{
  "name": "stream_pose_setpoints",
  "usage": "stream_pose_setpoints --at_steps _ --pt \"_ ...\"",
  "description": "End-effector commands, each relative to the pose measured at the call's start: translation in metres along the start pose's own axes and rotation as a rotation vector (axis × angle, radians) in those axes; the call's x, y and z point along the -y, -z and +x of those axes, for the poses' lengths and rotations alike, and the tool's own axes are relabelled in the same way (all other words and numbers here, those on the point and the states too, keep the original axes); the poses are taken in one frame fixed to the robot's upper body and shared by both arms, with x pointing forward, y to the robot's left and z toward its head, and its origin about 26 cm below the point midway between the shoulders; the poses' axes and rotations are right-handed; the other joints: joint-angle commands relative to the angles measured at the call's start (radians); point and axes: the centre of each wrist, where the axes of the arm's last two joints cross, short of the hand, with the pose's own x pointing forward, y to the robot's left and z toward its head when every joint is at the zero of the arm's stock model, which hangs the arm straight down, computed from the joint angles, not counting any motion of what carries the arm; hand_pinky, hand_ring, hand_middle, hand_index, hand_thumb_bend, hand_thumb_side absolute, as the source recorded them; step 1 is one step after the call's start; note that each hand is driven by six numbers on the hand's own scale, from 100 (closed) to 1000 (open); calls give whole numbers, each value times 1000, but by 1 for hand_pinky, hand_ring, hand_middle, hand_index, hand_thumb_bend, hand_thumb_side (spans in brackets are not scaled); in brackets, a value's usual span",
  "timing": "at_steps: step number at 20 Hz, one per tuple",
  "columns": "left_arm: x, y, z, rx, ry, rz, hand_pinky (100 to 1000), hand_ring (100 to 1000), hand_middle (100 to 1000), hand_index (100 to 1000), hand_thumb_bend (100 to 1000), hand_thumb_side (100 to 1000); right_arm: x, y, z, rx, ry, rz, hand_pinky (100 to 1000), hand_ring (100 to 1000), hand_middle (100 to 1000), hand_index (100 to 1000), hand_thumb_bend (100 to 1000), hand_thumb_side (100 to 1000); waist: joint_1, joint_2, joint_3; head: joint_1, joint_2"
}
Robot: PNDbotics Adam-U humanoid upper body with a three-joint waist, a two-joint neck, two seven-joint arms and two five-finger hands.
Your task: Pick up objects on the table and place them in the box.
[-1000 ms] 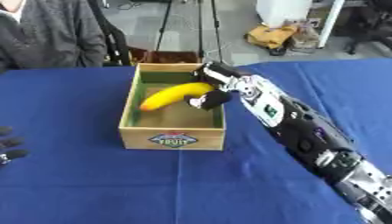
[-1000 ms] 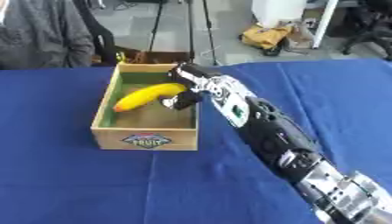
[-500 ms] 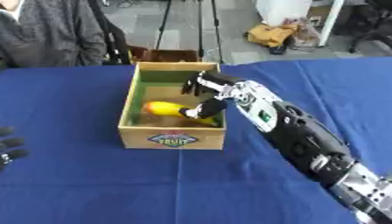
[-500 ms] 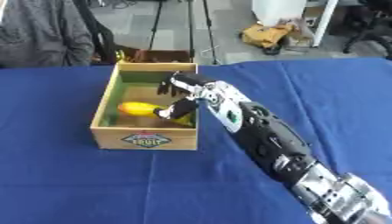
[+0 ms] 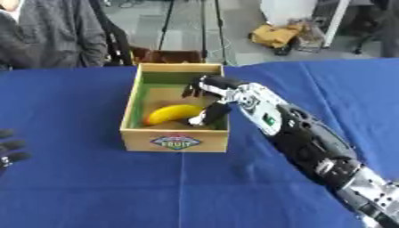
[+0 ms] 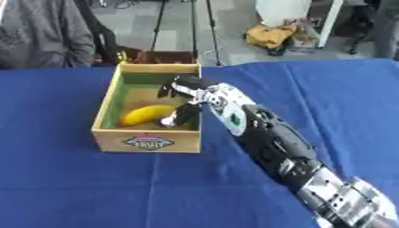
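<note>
A yellow banana (image 5: pixel 173 113) lies on the floor of the wooden box (image 5: pixel 176 141), which carries a fruit label on its front wall. My right hand (image 5: pixel 217 87) reaches into the box from the right, above and just right of the banana. It is open, fingers spread, and one fingertip (image 5: pixel 209 116) points down beside the banana's right end. My left hand (image 5: pixel 9 152) rests open at the lower left edge of the left eye view, holding nothing.
The box stands on a blue tablecloth (image 5: pixel 93 187). A person in a grey jacket (image 5: pixel 46 35) sits behind the table's far left edge. Chairs and clutter stand on the floor beyond the table.
The banana has gone from held above the box down onto its floor. My right hand has lowered into the box and opened off it. The left hand has stayed put.
</note>
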Motion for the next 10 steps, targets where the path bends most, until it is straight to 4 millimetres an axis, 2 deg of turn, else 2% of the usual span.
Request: stream_pose_setpoints --at_steps 1,5,8,10 --pt "-3 3 9 26 21 -7 692 716 721 544 264 948 28 -6 5 19 4 -121 700 698 680 780 376 480 0 -22 -8 13 -9" --pt "-7 -1 7 17 26 11 693 716 721 544 266 948 48 -18 9 33 39 -251 689 674 656 769 361 465 -3 -31 -36 31 -5" --pt "-13 -9 4 -3 38 40 693 715 721 544 267 949 60 -37 4 39 51 -343 680 645 627 748 342 468 -7 -48 -84 72 4" --pt "-17 -14 3 -15 47 60 693 715 721 544 266 950 60 -50 2 47 69 -392 674 631 611 738 328 469 -7 -58 -121 108 6"
